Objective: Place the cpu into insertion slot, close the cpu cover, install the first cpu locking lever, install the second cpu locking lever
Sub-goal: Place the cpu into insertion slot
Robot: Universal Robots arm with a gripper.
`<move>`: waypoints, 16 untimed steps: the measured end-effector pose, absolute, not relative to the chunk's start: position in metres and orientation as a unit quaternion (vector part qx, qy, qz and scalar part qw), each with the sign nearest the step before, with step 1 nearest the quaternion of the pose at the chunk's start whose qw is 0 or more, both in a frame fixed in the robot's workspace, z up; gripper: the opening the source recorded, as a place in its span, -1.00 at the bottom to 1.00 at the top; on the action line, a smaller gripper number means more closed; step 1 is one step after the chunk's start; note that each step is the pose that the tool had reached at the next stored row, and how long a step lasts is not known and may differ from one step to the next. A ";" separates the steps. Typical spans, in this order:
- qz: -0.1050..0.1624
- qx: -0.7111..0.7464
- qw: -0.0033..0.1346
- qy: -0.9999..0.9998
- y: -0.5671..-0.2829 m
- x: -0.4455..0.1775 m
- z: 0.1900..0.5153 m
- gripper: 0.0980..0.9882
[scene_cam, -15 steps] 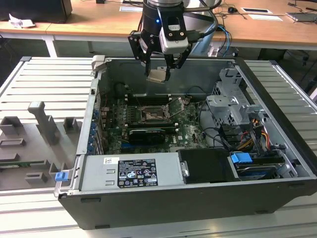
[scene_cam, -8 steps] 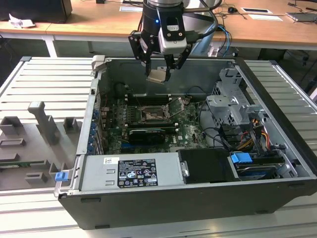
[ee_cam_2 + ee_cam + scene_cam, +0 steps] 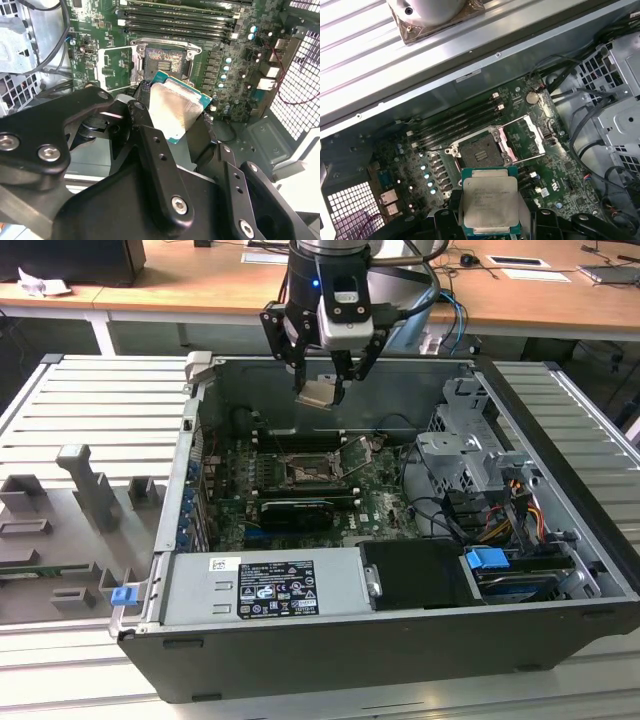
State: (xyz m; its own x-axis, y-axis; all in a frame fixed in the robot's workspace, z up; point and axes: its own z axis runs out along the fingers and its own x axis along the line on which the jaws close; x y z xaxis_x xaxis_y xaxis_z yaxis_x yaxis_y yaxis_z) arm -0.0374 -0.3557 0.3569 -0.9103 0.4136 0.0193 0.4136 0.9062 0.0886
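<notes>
Holding: the hand point(image 3: 322, 383) is clenched on the cpu point(image 3: 489, 205), pinching two opposite edges, with the pale metal face bare between the fingers.
Height: the hand hangs over the open computer case point(image 3: 400, 642), close to its far wall. The chip is in the air, touching nothing but the fingers.
Direction: the insertion slot point(image 3: 476, 152) lies below the chip and a little toward the near side in the exterior view. The two are well apart.
Alignment: the chip is square, so it has no long axis. In the first wrist view its edges look turned out of line with the slot's frame.
Slot: its dark centre is bare. The cpu cover point(image 3: 527, 136) is swung open, lying on the side of the slot toward the exterior view's right.
Edges: the memory slots point(image 3: 455, 120) run just beside the slot on its far side. The drive cage point(image 3: 470, 445) and its cables sit on the exterior view's right, apart from the slot.
Room: by my judgement, the space straight above the slot is open.
Progress: the chip is not yet seated and the cover is not yet closed.
</notes>
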 end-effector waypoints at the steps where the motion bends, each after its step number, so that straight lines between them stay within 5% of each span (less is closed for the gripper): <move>1: -0.045 -0.214 0.000 -0.976 -0.356 -0.037 0.357 -0.03; 16: -0.045 -0.247 -0.002 -0.968 -0.356 -0.037 0.355 -0.03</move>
